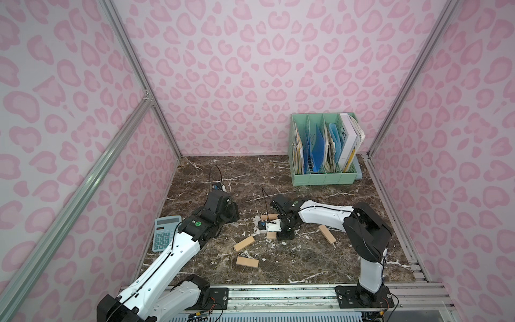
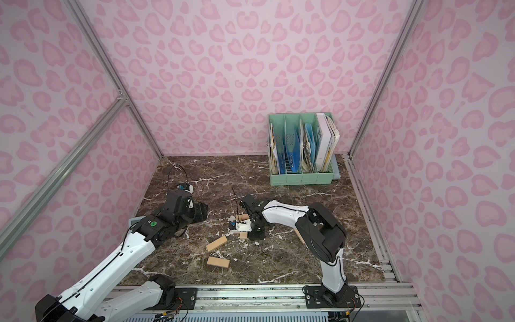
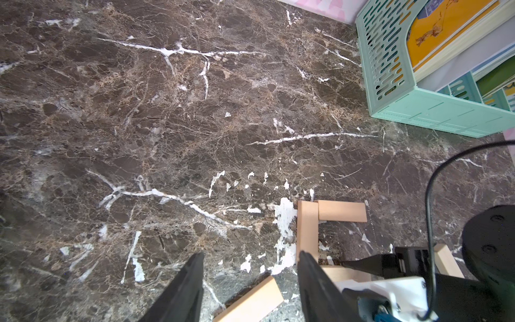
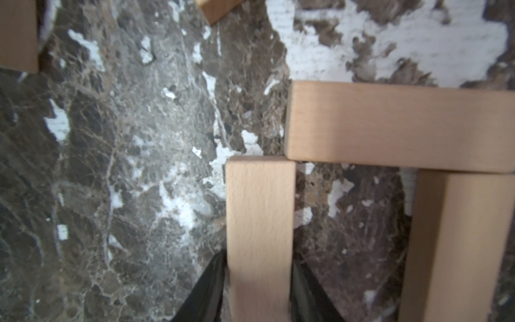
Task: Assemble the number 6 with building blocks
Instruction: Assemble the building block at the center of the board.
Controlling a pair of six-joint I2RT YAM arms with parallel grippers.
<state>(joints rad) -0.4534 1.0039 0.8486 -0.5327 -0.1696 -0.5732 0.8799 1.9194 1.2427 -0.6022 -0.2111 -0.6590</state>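
Tan building blocks (image 1: pixel 244 243) dot the marble table (image 1: pixel 320 267) in both top views, some joined beneath the right gripper (image 1: pixel 286 237). Left wrist: left gripper (image 3: pixel 250 256) gapes empty. Right wrist: fingers (image 4: pixel 211 278) flank one plank (image 4: pixel 260 223) abutting another; gripping or released, can't tell.

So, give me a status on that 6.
Done: two planks form a corner. In hand: the right gripper straddles a third plank, its end against one of them; whether it grips is unclear. To do: three loose planks lie apart on the table.
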